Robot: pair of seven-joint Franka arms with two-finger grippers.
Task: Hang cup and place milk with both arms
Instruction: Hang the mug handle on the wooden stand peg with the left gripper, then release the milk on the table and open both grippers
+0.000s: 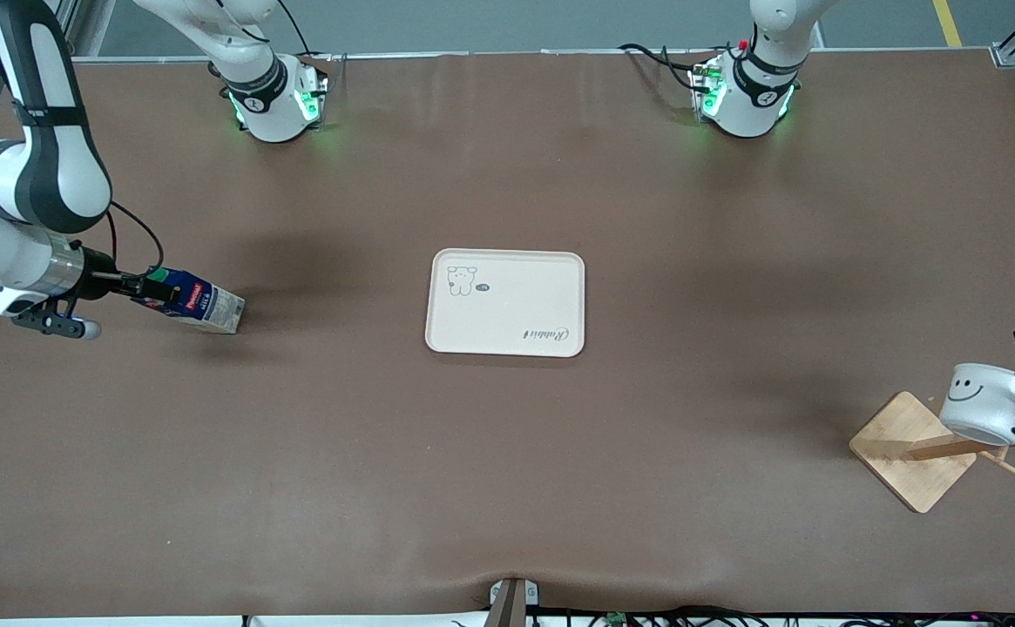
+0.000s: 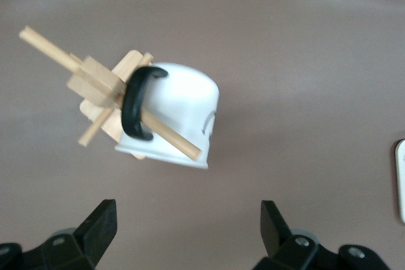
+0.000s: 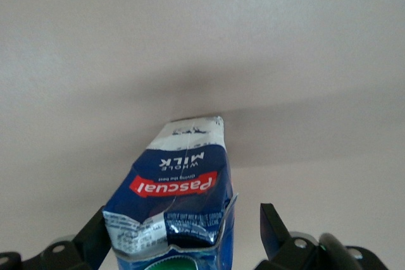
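Note:
The milk [image 1: 198,300], a dark blue carton with a green cap, stands upright on the table toward the right arm's end, cap end toward my right gripper [image 1: 137,286]. That gripper is open, its jaws on either side of the carton's cap end [image 3: 183,219], with a gap on one side. The cup [image 1: 986,402], white with a smiley face, hangs by its black handle [image 2: 136,102] on a peg of the wooden rack [image 1: 912,448] toward the left arm's end. My left gripper [image 2: 188,235] is open and empty, above the table beside the cup [image 2: 180,115].
A white tray [image 1: 507,302] with a small bear drawing lies at the middle of the table; its edge shows in the left wrist view [image 2: 400,181]. Brown table surface lies between the tray and the carton, and between the tray and the rack.

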